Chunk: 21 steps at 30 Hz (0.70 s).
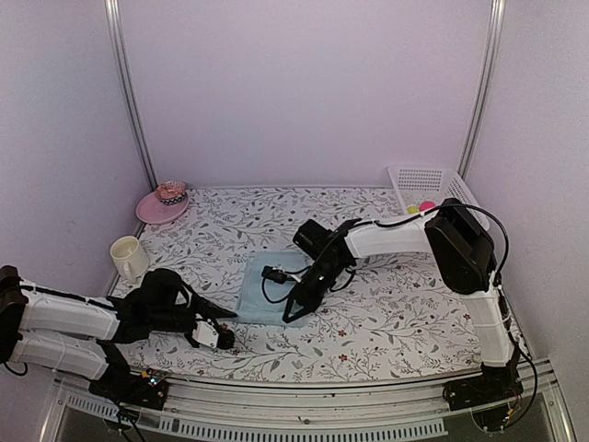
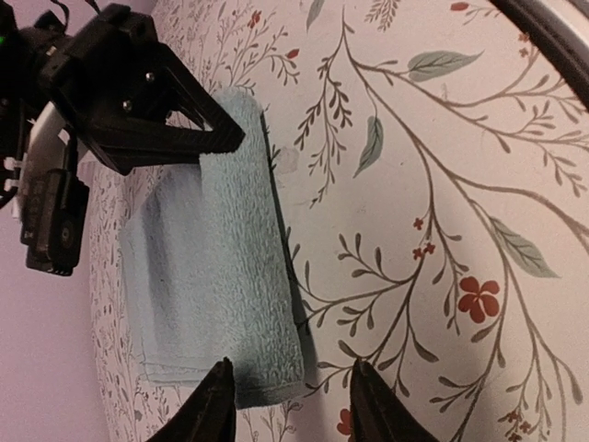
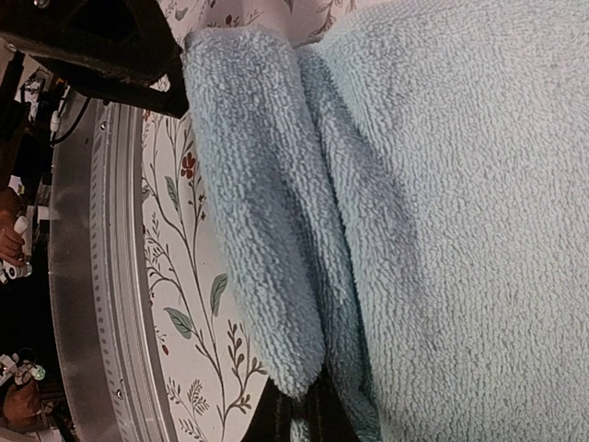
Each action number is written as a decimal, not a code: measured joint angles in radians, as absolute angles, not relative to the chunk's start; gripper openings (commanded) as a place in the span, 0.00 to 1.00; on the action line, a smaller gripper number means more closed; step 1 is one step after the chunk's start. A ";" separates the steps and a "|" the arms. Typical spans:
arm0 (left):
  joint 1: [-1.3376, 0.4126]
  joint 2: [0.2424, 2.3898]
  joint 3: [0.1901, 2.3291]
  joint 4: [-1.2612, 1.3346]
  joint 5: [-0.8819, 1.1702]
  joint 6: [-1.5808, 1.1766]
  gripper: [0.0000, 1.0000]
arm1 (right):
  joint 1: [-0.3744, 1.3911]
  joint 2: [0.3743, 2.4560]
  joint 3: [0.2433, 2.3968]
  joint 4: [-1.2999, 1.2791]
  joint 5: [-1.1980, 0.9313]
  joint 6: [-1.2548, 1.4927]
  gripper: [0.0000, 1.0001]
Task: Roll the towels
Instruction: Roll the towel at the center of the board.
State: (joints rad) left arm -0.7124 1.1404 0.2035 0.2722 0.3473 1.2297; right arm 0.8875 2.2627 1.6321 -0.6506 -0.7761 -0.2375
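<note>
**Aqua towel: first turn pinched at one end only**

The aqua towel (image 1: 262,287) lies flat in the middle of the table (image 1: 396,318), with its near edge turned over into a loose fold (image 2: 244,258). Your right gripper (image 1: 294,314) is clamped on one end of that fold. Your left gripper (image 2: 293,368) stands at the other end with its fingers apart; the fold's tip sits just inside the gap, not gripped.

Likely faults from here:
- (a) The left fingers close short and catch only the top layer, so the fold springs open.
- (b) One end advances ahead of the other, and the roll goes conical.
- (c) The right pinch drags the whole cloth across the table instead of turning it.

The royal blue towel is not in view.
</note>
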 measured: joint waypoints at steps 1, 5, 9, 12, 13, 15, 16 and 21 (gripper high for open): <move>-0.717 1.142 0.199 0.288 0.340 1.236 0.43 | 0.883 2.271 1.645 -0.660 -0.782 -0.237 0.03; -0.736 1.146 0.176 0.352 0.319 1.265 0.43 | 0.871 2.302 1.684 -0.685 -0.806 -0.238 0.03; -0.748 1.145 0.154 0.384 0.307 1.290 0.42 | 0.866 2.312 1.696 -0.699 -0.823 -0.238 0.03; -0.749 1.158 0.155 0.400 0.299 1.299 0.42 | 0.863 2.312 1.696 -0.701 -0.826 -0.239 0.03; -0.749 1.169 0.156 0.408 0.297 1.302 0.42 | 0.863 2.313 1.697 -0.703 -0.826 -0.239 0.03; -0.750 1.194 0.157 0.423 0.287 1.307 0.42 | 0.862 2.313 1.697 -0.705 -0.826 -0.239 0.03; -0.750 1.208 0.157 0.430 0.280 1.308 0.42 | 0.862 2.313 1.697 -0.707 -0.826 -0.240 0.03; -0.751 1.284 0.163 0.479 0.245 1.309 0.42 | 0.862 2.313 1.697 -0.709 -0.826 -0.243 0.03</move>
State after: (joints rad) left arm -0.7509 1.2839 0.1635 0.4786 0.2447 1.3090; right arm 0.8616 2.3127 1.6970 -0.7094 -0.8265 -0.2428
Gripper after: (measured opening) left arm 0.416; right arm 0.053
